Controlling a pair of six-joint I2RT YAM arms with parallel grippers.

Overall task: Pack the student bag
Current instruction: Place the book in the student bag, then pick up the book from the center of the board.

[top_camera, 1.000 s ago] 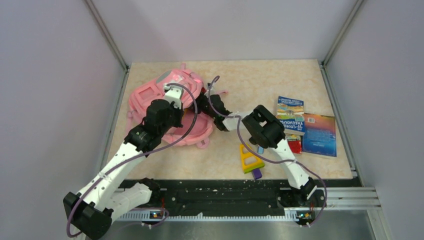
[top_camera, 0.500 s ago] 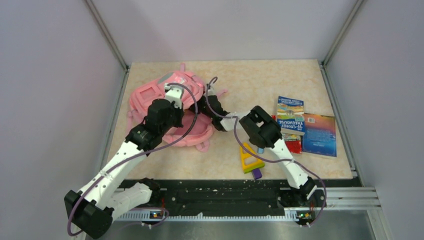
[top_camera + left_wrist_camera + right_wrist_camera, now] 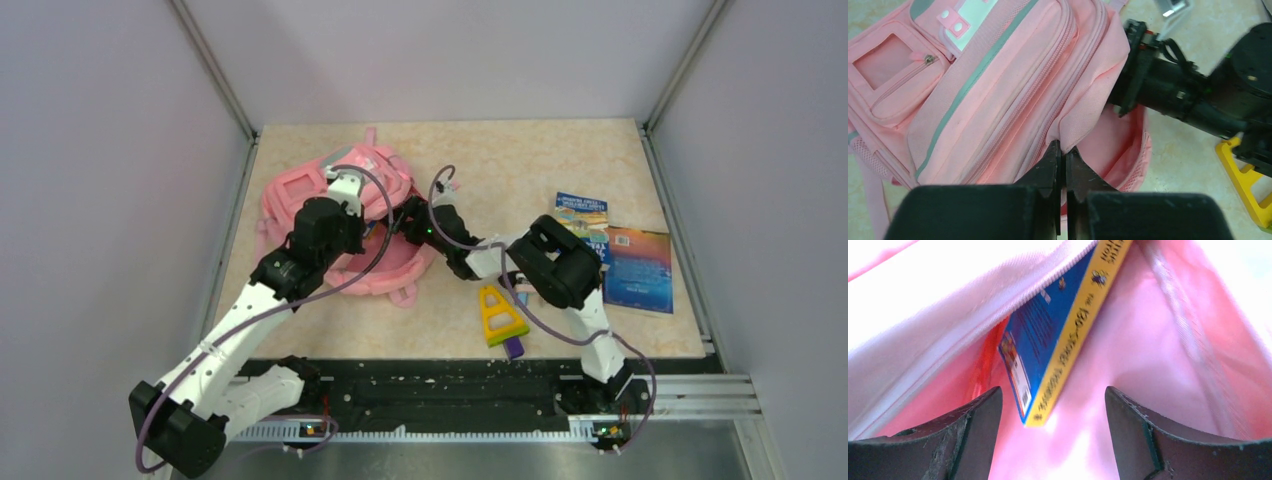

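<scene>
The student bag (image 3: 300, 190), a soft pink backpack, lies at the table's left with its mouth facing right. My left gripper (image 3: 1062, 150) is shut on a fold of the bag's opening edge (image 3: 1083, 117) and holds it up. My right gripper (image 3: 402, 222) reaches into that mouth from the right and shows as a black body (image 3: 1158, 90) in the left wrist view. Inside, my right gripper (image 3: 1053, 395) stands open. A blue book with a yellow spine (image 3: 1058, 335) rests against the pink lining just ahead of the fingers, touching neither one.
Two books (image 3: 582, 225) (image 3: 638, 268) lie side by side on the right of the table. A yellow and green triangle (image 3: 500, 318) with a purple piece (image 3: 513, 348) sits near the front edge, by the right arm. Grey walls close in the table.
The right gripper has opened and let go of the blue book inside the bag. The right arm's elbow has swung to the right. The left gripper still holds the bag's edge.
</scene>
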